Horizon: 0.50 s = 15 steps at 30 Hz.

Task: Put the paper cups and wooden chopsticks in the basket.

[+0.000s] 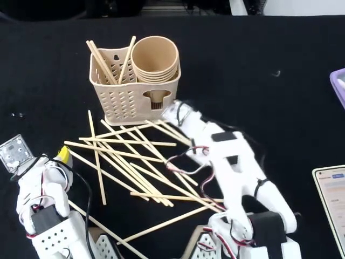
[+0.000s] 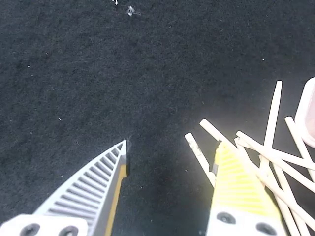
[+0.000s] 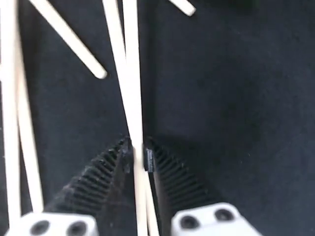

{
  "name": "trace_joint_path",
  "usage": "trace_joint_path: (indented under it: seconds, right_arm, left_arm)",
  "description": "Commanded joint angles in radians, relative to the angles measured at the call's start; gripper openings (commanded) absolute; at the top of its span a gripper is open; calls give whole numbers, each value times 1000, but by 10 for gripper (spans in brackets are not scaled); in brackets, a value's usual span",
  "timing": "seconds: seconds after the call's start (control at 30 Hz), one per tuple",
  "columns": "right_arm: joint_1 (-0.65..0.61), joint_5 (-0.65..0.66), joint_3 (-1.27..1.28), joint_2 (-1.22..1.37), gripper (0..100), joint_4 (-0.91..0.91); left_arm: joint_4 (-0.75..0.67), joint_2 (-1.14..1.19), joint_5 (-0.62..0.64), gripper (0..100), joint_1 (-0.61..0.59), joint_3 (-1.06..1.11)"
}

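Left arm (image 1: pixel 43 189) folded low at the near left, left end effector (image 2: pixel 172 145) spread wide and pointing down, right arm (image 1: pixel 232 162) stretched forward, right end effector (image 3: pixel 137 147) pinched on a chopstick (image 3: pixel 133 98)

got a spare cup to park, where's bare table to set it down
Bare table right of the basket, out to the purple object at the edge, and left of the basket beyond the left arm. Crowded in front of the basket: scattered chopsticks between the arms.

A black felt-like tablecloth (image 1: pixel 280 108) is spread throughout; a pale white surface (image 1: pixel 302 6) is seen at one o'clock.
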Motion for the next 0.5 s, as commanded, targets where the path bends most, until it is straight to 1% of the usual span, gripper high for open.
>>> trace_joint_path:
  seconds: [0.0,0.1,0.23,0.37,0.47]
  right_arm:
    - [38,15,-61,-134,10,64]
    - [32,14,-65,-246,10,173]
    - [-9,14,-54,-409,10,305]
    - [-37,14,-1,-515,10,333]
    - [-43,18,44,-522,10,322]
  left_arm:
    - [-23,-6,-2,284,2,-10]
    - [-23,-6,-2,284,2,-10]
    - [-23,-6,-2,284,2,-10]
    - [-23,-6,-2,284,1,-10]
    - [-23,-6,-2,284,1,-10]
